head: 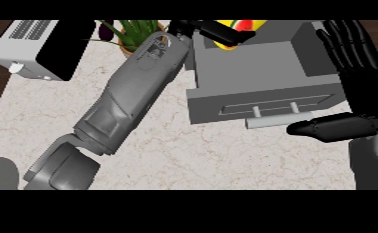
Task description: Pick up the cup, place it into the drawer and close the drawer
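Head view, looking steeply down at a pale, marbled stone counter (221,162) with faint pink-brown veins. Toward the upper right sits a boxy grey drawer (258,84), pulled open, its flat front panel carrying a pale bar handle (275,122) on two short posts.

From the lower left, the smooth grey left forearm (133,102) stretches diagonally up to the drawer's far left corner. Its black left hand (214,31) is curled around a yellow cup (247,27), which shows a touch of red and green. Only a small, rounded part of the cup is visible above the fingers, over the drawer's back edge; which way it points and how its long axis runs cannot be told.

At the right edge, the right hand (347,77) rests upright, glossy black, fingers straight and spread, thumb sticking out leftward just beside the handle.

Along the top edge stand a white appliance (26,44) with a ribbed vent and black panel, and a spiky green plant (136,32) in a tan pot.
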Available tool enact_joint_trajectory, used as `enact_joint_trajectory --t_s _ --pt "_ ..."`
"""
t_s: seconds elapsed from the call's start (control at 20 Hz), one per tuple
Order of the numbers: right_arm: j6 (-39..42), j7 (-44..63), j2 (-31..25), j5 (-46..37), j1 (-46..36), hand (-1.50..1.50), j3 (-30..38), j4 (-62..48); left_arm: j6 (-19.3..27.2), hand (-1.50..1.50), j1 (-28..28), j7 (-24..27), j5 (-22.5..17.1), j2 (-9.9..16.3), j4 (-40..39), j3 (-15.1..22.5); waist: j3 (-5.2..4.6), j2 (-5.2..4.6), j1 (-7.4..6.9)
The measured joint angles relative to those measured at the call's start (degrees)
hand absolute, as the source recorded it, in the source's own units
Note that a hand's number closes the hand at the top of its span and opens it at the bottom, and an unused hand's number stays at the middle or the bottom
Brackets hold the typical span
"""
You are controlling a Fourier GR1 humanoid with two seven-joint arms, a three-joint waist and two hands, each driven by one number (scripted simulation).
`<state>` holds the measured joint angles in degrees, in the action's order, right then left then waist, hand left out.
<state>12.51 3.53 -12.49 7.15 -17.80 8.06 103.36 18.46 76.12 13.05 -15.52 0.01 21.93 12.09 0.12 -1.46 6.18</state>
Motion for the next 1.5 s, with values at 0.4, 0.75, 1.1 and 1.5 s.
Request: enact_joint_trajectory --t_s 0.4,0.75,1.1,1.5 --pt "0.46 -0.09 0.78 0.09 -3.45 -1.5 -1.68 -1.51 -2.64 -1.5 -0.83 -1.54 -2.24 -0.01 -3.98 7.37 0.01 -1.0 3.47" --pt "4.94 0.91 1.71 4.4 -5.27 1.5 -4.81 -1.78 -2.84 -1.5 -3.81 3.32 -8.26 -0.01 -1.95 7.23 -0.06 -1.56 5.45" --pt "15.46 3.91 -0.04 10.91 -5.41 1.5 -11.0 -1.91 -3.89 -1.5 -4.57 10.18 -15.71 -0.01 1.89 5.18 -0.13 -1.11 4.64" --pt "23.1 8.1 -8.5 2.15 -2.34 -1.5 -17.18 -1.15 -0.91 -1.5 -4.12 14.33 -20.44 0.0 1.4 4.34 -0.11 0.02 0.74"
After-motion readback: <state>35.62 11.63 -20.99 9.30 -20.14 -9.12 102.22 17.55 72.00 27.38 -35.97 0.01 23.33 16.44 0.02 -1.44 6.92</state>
